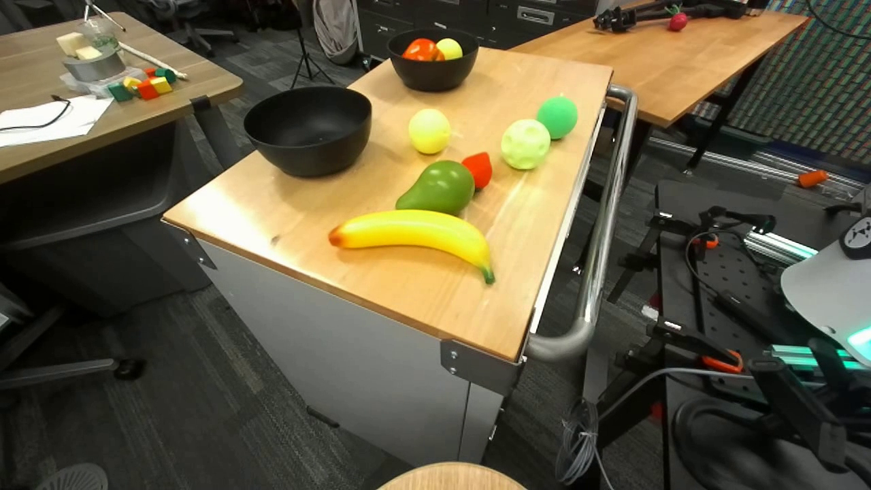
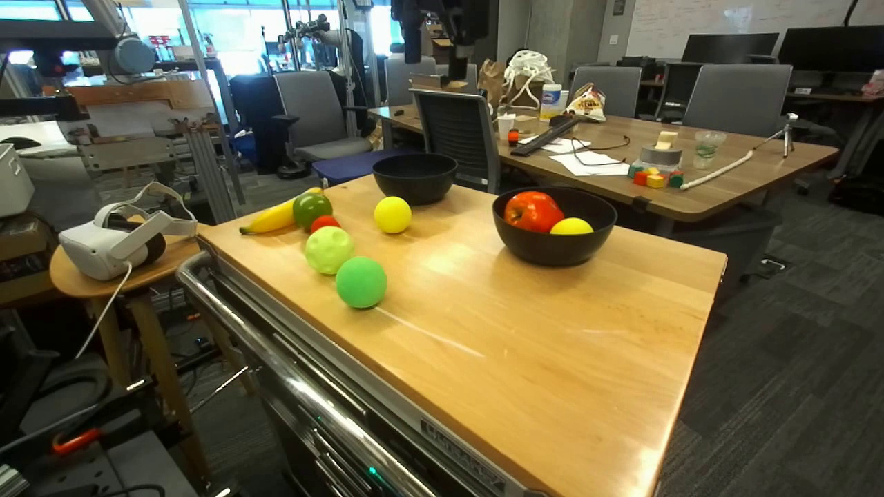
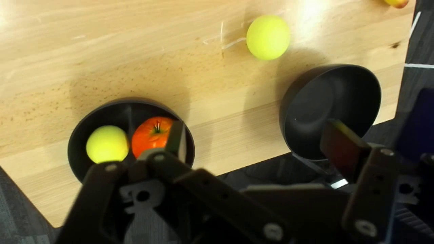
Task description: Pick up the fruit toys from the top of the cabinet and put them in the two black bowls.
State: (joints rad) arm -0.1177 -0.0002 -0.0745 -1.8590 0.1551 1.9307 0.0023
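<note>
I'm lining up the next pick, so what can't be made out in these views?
Small red fruit toy: partly behind the green pear-shaped toy in an exterior view; exactly which fruit is unclear.
Toy banana: cut off by the top edge in the wrist view; only one end shows.
Toy apple: right side covered by a gripper finger in the wrist view.
Black bowl at that picture's right: part of its rim behind the opposite finger.
</note>
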